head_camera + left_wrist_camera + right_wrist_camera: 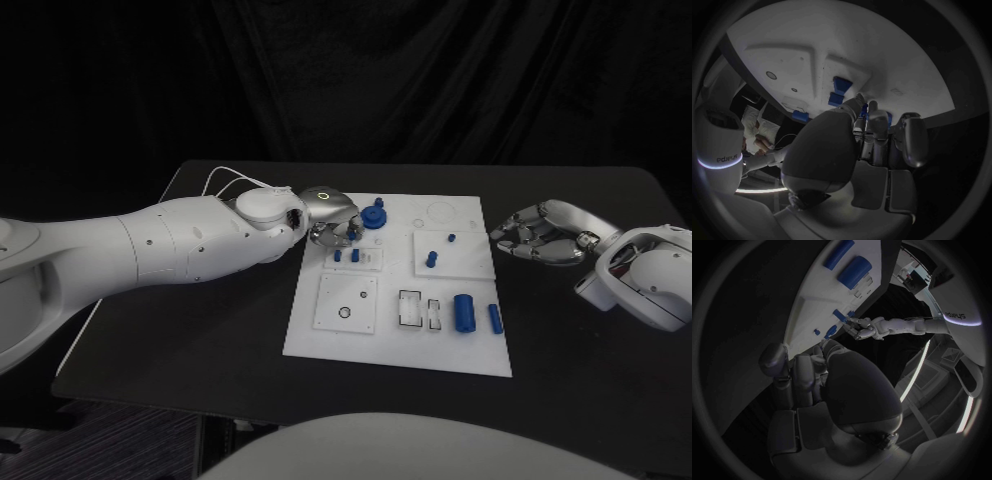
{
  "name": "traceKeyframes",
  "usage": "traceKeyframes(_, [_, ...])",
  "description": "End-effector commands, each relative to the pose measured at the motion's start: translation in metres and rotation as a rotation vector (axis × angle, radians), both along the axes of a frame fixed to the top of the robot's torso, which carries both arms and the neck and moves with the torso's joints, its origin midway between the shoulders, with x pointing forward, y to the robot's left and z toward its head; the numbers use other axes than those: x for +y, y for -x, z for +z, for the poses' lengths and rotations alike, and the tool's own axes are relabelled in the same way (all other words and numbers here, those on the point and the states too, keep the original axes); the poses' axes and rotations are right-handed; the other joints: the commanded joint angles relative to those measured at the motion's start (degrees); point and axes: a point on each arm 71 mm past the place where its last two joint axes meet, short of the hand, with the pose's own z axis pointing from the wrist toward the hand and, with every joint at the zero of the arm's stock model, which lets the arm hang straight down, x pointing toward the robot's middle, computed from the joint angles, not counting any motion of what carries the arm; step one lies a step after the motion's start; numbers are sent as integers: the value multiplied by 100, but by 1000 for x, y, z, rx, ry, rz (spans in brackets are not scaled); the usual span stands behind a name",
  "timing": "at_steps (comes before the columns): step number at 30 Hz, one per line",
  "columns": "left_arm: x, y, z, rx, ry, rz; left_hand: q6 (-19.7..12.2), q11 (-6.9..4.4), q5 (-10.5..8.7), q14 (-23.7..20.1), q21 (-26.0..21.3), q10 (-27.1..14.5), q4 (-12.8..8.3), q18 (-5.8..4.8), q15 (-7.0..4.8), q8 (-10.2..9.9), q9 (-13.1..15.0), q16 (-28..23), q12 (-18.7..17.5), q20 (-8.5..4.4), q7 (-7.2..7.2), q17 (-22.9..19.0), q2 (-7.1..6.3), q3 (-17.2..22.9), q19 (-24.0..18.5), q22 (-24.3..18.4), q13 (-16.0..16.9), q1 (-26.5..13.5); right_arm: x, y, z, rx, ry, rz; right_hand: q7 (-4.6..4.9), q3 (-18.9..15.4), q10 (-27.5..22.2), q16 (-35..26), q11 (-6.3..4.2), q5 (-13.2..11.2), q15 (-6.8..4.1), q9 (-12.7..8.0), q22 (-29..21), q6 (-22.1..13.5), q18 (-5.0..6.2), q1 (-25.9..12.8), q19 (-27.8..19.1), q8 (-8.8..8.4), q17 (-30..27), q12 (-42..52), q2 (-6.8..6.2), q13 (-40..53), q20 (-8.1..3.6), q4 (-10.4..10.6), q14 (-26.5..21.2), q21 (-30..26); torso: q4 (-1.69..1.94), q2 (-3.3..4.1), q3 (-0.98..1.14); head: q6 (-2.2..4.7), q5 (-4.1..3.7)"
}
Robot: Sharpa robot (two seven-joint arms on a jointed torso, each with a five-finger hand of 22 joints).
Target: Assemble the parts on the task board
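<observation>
The white task board (pixel 325 340) lies mid-table. My left hand (pixel 330 214) hovers over its far left corner, fingers (pixel 869 125) held close together and pointing down. Its fingertips are beside a round blue knob (pixel 375 216) and above two small blue pegs (pixel 346 256). Blue shows behind the fingers in the left wrist view; whether they pinch anything is unclear. My right hand (pixel 539 234) hangs off the board's right edge, fingers (pixel 798 372) curled in with nothing in them. Two more pegs (pixel 431 261) stand on the right-hand blocks.
A thick blue cylinder (pixel 464 312) and a thinner one (pixel 495 319) lie near the board's right front. Two narrow slots (pixel 413 308) sit beside them, and a ring hole (pixel 345 313) to the left. Bare black table (pixel 188 330) surrounds the board.
</observation>
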Motion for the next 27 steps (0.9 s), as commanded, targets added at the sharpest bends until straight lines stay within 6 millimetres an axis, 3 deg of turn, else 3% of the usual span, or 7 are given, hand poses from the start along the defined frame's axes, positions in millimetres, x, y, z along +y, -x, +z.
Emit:
traceKeyframes(1, [4, 1, -5, 23, -21, 10, -44, 3, -12, -52, -34, -64, -5, 40, -17, -40, -11, -42, -33, -3, -2, -29, -13, -26, -38, 712, 9, -29, -1, 1, -3, 19, 9, -8, 11, 32, -46, -31, -10, -2, -7, -5, 35, 28, 108, 13, -38, 18, -12, -18, 21, -9, 1, 10, -47, -27, -2, -1, -1, -1, 9])
traceKeyframes(17, [8, 0, -4, 8, -16, 22, -503, 100, 10, -194, -229, -311, 6, 72, 50, -84, -143, -140, -86, 41, -184, -223, -37, -54, -118, 649, 72, -9, 0, 1, -4, 33, 13, -5, 10, 42, -49, -31, -11, -2, -7, -4, 35, 36, 107, 21, -38, 24, -12, -23, 21, -15, 1, -1, -48, -31, -2, -4, 0, -1, 15])
traceKeyframes(27, [10, 0, -2, -16, 2, 17, -519, 98, 36, -263, -327, -374, -10, 94, 58, -66, -154, -205, -99, 49, -189, -338, -31, -40, -169, 609, 82, 24, -1, 1, -5, 41, 16, -5, 9, 46, -52, -37, -12, -2, -7, -4, 38, 39, 106, 26, -35, 25, -18, -26, 20, -21, 0, -7, -51, -27, -4, -6, -1, -1, 33])
